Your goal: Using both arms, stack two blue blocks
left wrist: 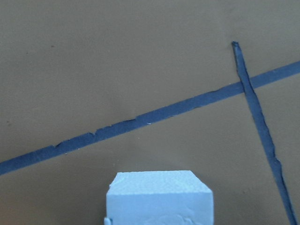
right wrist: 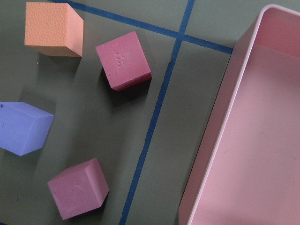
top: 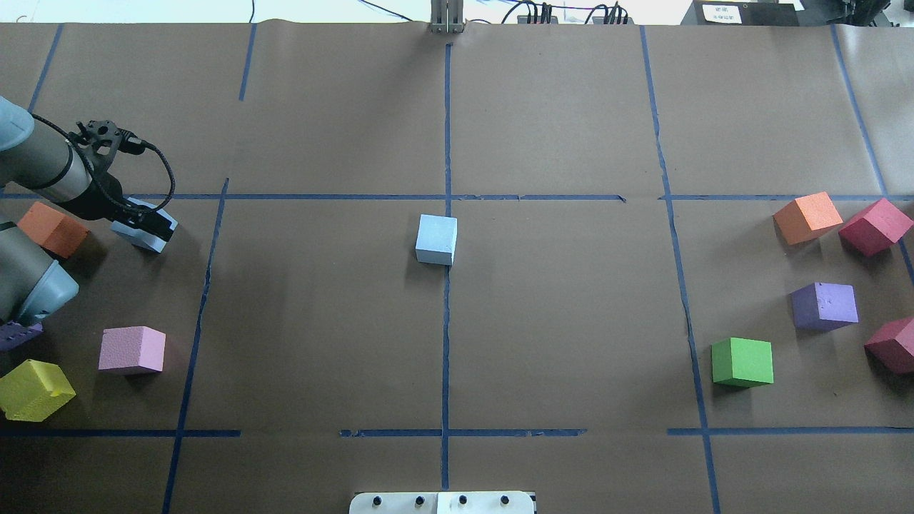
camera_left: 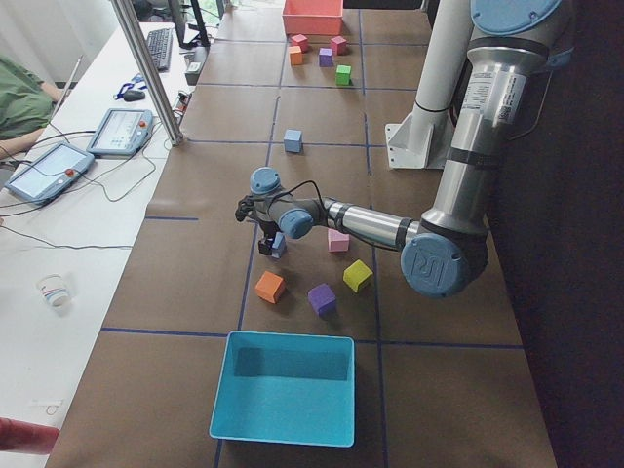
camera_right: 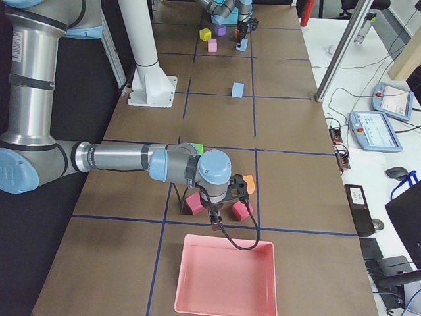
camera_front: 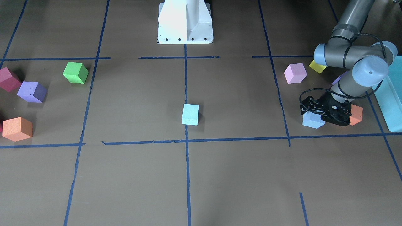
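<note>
One pale blue block stands alone at the table's centre on the middle tape line; it also shows in the overhead view. The second blue block is at the robot's left side, between the jaws of my left gripper, which is open, low at the table. In the front view that block sits under the gripper. The left wrist view shows its top close up. My right gripper shows only in the right side view, over maroon cubes; it is open.
Orange, pink, yellow and purple cubes surround the left arm. A teal box lies beyond them. Orange, maroon, purple and green cubes lie at the right, near a pink tray.
</note>
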Action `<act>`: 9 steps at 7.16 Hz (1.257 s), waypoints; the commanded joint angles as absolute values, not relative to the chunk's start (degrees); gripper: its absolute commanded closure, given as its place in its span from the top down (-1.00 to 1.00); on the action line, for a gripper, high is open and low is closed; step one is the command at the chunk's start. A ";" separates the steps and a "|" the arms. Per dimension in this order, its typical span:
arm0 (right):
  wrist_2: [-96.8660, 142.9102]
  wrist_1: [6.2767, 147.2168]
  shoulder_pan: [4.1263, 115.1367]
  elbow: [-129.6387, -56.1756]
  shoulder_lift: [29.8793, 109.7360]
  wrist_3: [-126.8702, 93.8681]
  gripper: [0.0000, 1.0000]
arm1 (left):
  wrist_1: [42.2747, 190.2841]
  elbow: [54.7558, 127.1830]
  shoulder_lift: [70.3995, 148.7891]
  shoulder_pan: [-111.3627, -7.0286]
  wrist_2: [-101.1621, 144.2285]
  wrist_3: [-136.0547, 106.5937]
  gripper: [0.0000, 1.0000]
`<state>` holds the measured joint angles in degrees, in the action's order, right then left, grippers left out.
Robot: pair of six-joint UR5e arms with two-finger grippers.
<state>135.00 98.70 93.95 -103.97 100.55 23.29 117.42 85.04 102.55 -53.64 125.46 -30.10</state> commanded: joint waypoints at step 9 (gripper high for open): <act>135.09 98.70 93.96 -103.97 100.55 23.20 1.00 | 94.75 89.15 130.80 -41.80 118.16 -57.85 -0.25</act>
